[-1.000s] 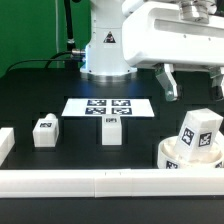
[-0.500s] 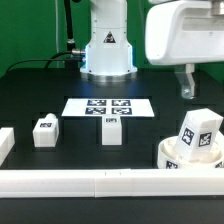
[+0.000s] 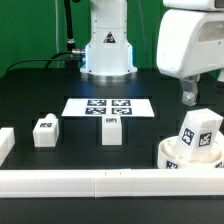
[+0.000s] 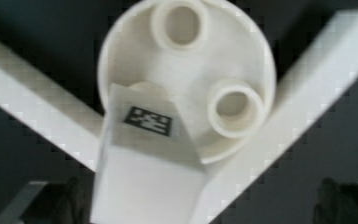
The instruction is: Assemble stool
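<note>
- Counter point(image 3: 40, 95): plain black.
- Backdrop point(image 3: 30, 30): solid green.
- Seat point(image 3: 173, 157) point(image 4: 167, 70): white, with black-and-white square tags on its outer face.
- Leg on the seat point(image 3: 200, 134) point(image 4: 149, 165): white, with black-and-white square tags on two visible faces; one such tag seen in the wrist view.
- Leg near the counter's middle point(image 3: 111, 130): white, with a small black-and-white tag on top.
- Leg toward the exterior view's left point(image 3: 44, 132): white, with the same kind of tag on top.
- Marker board point(image 3: 110, 107): white, printed with several black-and-white square tags.
- Border bars point(image 3: 100, 182) along the counter's front edge: plain white.
- Arm point(image 3: 190, 40): white housing.
- Base point(image 3: 107, 50): white, with a bluish glow at its lower ring.
</note>
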Robot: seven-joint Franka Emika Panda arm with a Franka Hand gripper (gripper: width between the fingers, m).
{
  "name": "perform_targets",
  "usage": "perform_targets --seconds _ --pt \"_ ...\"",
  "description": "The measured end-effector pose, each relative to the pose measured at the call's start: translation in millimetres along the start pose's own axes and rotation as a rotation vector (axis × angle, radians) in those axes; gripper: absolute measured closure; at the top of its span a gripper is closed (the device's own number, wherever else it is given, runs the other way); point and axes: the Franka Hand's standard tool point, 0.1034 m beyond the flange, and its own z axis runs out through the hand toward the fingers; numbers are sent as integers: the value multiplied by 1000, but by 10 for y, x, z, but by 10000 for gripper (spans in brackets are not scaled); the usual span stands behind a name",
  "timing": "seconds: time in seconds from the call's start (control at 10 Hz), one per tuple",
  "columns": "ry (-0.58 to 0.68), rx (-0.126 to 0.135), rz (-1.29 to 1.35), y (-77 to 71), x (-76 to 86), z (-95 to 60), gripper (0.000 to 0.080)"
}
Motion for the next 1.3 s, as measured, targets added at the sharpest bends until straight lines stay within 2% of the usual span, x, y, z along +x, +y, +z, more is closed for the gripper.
perform_targets --seconds 0.1,0.2,0.5,0.6,0.8,1.1,1.3 --pt "0 1 -29 43 -27 5 150" --pt "0 1 -16 26 -18 6 150" --pt "-3 0 -256 51 -36 17 150" --pt "-5 -1 -364 104 -20 37 150" --pt "-7 -13 -611 233 111 105 150" --pt "-18 -19 -796 273 91 124 150" --pt "-19 -14 -839 264 128 188 150"
